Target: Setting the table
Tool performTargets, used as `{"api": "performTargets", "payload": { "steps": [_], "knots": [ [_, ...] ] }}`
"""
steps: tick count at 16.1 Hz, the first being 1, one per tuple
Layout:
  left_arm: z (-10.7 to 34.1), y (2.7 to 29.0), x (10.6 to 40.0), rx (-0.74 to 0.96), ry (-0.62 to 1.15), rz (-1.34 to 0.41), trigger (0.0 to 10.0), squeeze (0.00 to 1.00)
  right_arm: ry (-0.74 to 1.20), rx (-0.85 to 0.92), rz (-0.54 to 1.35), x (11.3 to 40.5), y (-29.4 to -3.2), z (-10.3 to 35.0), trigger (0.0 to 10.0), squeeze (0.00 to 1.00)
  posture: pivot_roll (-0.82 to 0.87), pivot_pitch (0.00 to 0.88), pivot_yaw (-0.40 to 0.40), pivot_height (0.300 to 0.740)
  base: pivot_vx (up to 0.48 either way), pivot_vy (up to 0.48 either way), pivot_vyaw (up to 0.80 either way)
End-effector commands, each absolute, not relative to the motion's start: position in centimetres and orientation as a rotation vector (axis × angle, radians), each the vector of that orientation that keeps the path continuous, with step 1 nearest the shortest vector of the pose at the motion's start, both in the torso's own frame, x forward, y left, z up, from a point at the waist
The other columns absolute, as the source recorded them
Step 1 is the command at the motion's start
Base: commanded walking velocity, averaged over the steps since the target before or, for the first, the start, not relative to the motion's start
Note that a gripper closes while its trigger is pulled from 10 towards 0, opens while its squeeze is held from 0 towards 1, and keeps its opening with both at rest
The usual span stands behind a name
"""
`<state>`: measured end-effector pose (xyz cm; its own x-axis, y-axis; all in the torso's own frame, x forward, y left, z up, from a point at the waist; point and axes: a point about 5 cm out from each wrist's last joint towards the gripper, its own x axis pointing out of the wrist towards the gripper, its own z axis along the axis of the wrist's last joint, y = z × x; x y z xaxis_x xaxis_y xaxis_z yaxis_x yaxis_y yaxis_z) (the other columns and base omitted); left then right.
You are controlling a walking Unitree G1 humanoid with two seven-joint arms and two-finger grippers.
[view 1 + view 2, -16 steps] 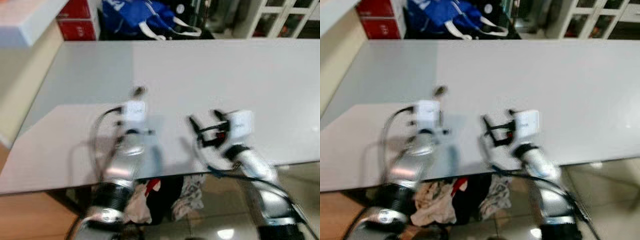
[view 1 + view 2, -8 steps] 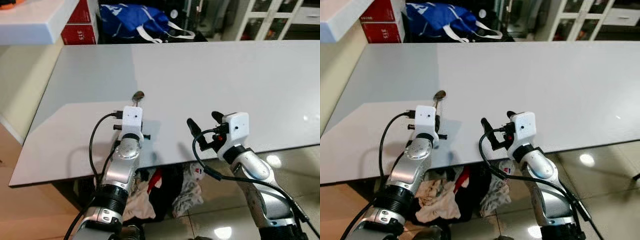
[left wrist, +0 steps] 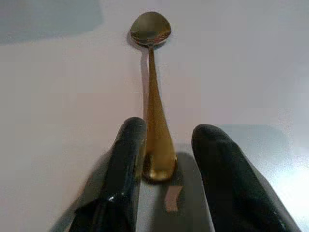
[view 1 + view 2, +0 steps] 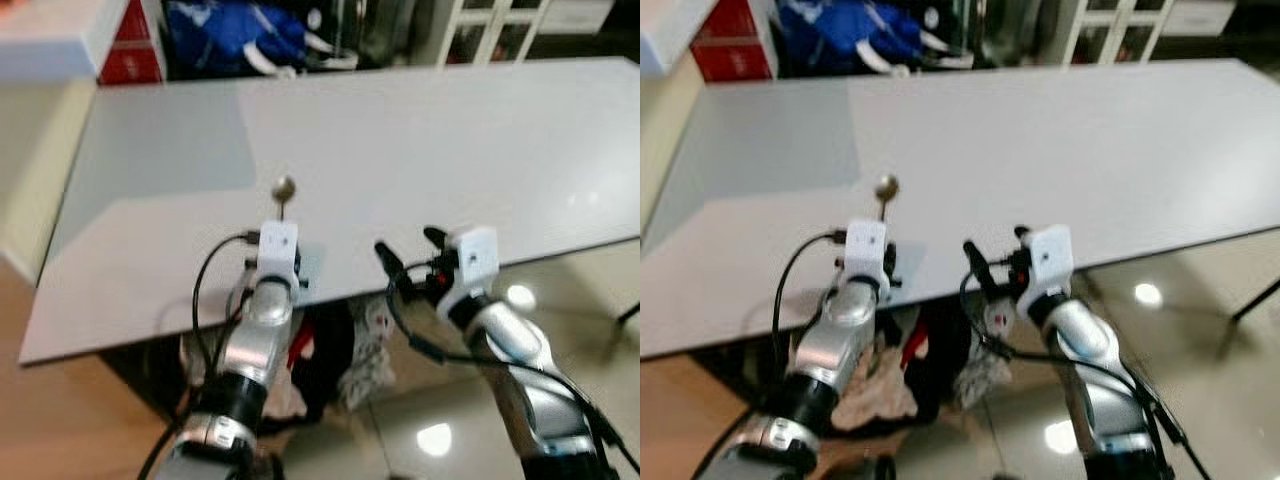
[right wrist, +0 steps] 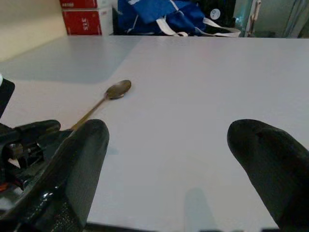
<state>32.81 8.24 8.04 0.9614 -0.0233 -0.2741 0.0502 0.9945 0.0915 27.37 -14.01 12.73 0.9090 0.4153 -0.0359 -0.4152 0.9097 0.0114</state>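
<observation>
While the left gripper (image 3: 164,145) loosely brackets the gold spoon (image 3: 153,96) handle at centre frame, its fingers stand apart. Right gripper (image 5: 178,164) gapes wide, holding nothing, above the white table (image 4: 420,130).

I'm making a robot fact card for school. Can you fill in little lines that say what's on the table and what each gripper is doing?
table: white table, spoon on it
spoon: gold spoon lying flat, bowl pointing away from the robot
left gripper: left gripper low over the table near its front edge, fingers open either side of the spoon's handle end
right gripper: right gripper open, holding nothing, at the table's front edge
behind the table: blue bag, red boxes
</observation>
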Motion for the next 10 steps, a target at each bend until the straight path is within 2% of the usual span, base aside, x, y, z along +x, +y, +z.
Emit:
{"api": "performTargets", "payload": {
  "steps": [1,5,6,7,9,10],
  "knots": [
    [8.12,7.81,32.92,0.098,0.282,-0.042,10.0,1.0,0.04,-0.003,0.437,27.34,-13.96,12.83,10.0,0.0,-0.05,0.044,-0.034,0.74,0.0,0.0,0.0],
    [8.29,7.66,33.05,0.109,0.277,-0.049,10.0,1.0,0.041,0.0,0.431,27.26,-13.95,12.8,10.0,0.0,-0.05,0.047,-0.025,0.74,0.0,0.0,0.0],
    [8.4,7.66,33.1,0.112,0.272,-0.048,10.0,0.0,0.033,-0.003,0.437,27.19,-13.99,12.91,10.0,0.0,-0.05,0.049,-0.022,0.74,0.0,0.0,0.0],
    [8.46,7.69,33.12,0.112,0.27,-0.048,10.0,0.0,0.03,-0.006,0.44,27.13,-13.97,12.96,10.0,0.0,-0.05,0.052,-0.02,0.74,0.0,0.0,0.0],
    [8.6,7.8,33.16,0.109,0.266,-0.044,10.0,0.0,0.025,-0.005,0.419,27.12,-14.09,12.92,10.0,0.0,-0.05,0.054,-0.016,0.74,0.0,0.0,0.79],
    [9.1,7.85,33.31,0.112,0.24,-0.044,10.0,0.0,0.031,0.001,0.401,27.19,-14.23,12.8,10.0,0.0,-0.05,0.056,-0.015,0.74,0.0,0.0,0.0]
  ]
}}
